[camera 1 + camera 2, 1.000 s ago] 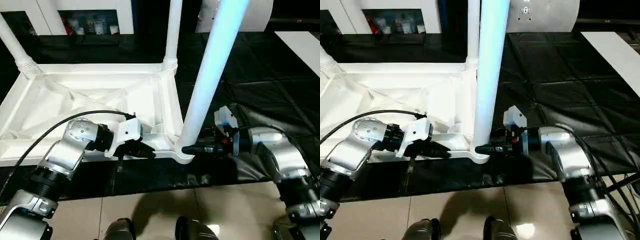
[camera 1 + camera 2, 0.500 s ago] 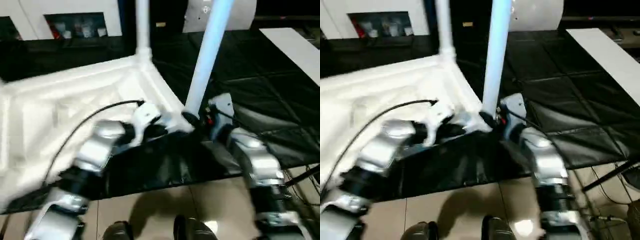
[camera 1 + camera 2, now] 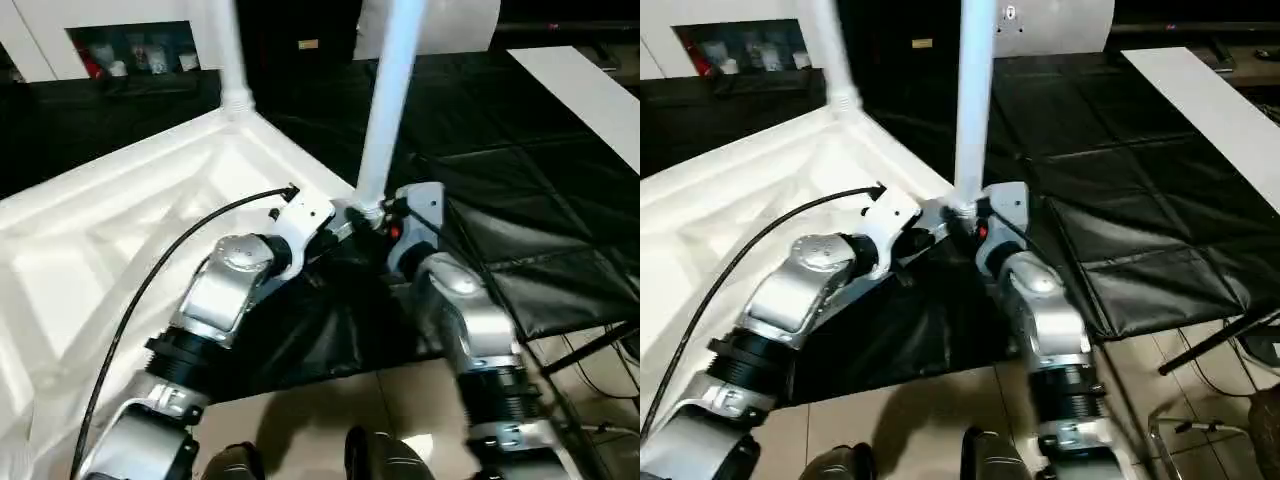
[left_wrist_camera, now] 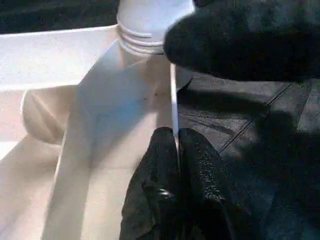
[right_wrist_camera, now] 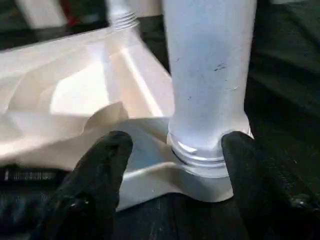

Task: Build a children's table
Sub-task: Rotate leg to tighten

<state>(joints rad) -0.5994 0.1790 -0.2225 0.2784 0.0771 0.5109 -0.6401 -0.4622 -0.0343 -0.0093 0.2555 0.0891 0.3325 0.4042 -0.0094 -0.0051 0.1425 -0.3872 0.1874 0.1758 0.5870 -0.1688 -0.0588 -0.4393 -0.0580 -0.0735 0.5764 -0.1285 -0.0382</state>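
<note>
Two legs stand up from the upside-down table top (image 3: 120, 250) in the head views: a far leg (image 3: 228, 50) at the back corner and a near leg (image 3: 385, 110) at the corner closest to the robot. The top lies with its ribbed side up on a black floor mat (image 3: 520, 230), probably so that the sockets are open for the legs. Both grippers meet at the base of the near leg.

In the left wrist view, the left gripper (image 4: 176, 150) is pressed together on the thin rim of the top, just beside the corner socket (image 4: 145, 35); I think it holds the top steady.

In the right wrist view, the right gripper (image 5: 175, 145) is spread, one finger on each side of the near leg above its socket, not pinching it. This looks like a release or a new grasp for turning.
</note>
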